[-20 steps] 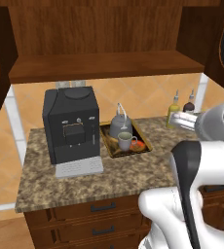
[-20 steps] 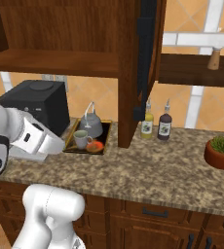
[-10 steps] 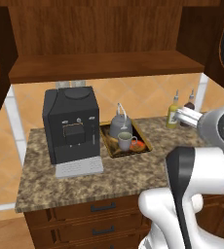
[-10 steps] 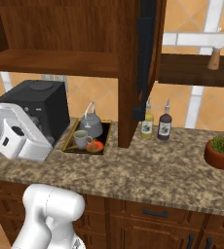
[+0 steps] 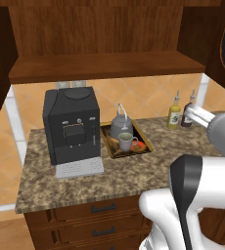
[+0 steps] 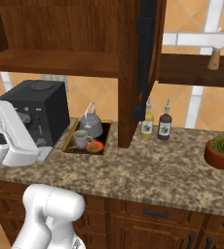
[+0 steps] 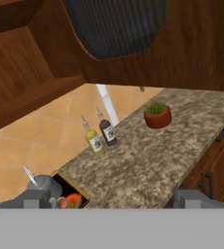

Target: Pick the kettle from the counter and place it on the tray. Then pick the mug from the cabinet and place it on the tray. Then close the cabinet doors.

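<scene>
With the kettle [image 5: 120, 126] and the mug [image 5: 126, 141] both sitting on the tray [image 5: 143, 137] at the worktop [image 5: 85, 183], closing the cabinet doors [image 6: 146, 53] looks like the step in hand. The end effector [image 7: 111, 200], fingers spread and empty, would do best pushing flat against the door panel at 12 o'clock in the hand view, sweeping wide. The left door is cropped at the frame edge. An orange item beside the mug is unclear.

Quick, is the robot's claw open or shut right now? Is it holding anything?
Gripper: open, holding nothing. Its two fingertips stand wide apart above the counter, with nothing between them.
</scene>
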Robot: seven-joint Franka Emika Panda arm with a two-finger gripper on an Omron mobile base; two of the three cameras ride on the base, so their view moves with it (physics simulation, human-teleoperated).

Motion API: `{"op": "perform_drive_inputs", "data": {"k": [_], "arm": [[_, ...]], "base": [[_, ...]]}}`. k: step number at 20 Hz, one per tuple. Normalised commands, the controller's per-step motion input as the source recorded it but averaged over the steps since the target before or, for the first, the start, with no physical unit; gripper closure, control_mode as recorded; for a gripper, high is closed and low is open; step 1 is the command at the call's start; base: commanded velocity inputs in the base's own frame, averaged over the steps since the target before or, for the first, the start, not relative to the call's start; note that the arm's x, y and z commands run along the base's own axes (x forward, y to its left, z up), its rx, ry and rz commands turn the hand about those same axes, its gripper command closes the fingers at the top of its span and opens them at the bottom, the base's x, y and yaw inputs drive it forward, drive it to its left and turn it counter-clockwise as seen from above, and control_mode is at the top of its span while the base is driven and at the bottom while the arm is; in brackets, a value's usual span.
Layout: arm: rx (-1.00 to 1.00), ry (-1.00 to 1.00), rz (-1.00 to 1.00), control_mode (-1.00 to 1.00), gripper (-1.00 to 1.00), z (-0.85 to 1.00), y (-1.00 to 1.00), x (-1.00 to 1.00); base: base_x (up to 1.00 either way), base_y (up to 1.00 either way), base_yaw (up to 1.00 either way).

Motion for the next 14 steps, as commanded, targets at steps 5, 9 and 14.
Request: {"op": "perform_drive_inputs", "data": {"k": [5, 9, 14], "arm": [[0.0, -0.09, -0.08, -1.0, -1.0, 0.02, 0.0, -0.25], [0.0, -0.09, -0.09, -1.0, -1.0, 0.03, 0.0, -0.24], [0.0, -0.05, -0.08, -1.0, -1.0, 0.04, -0.09, -0.2]], "base": [[0.0, 0.0, 0.0], [0.0, 0.0, 0.0], [0.0, 0.0, 0.0]]}}
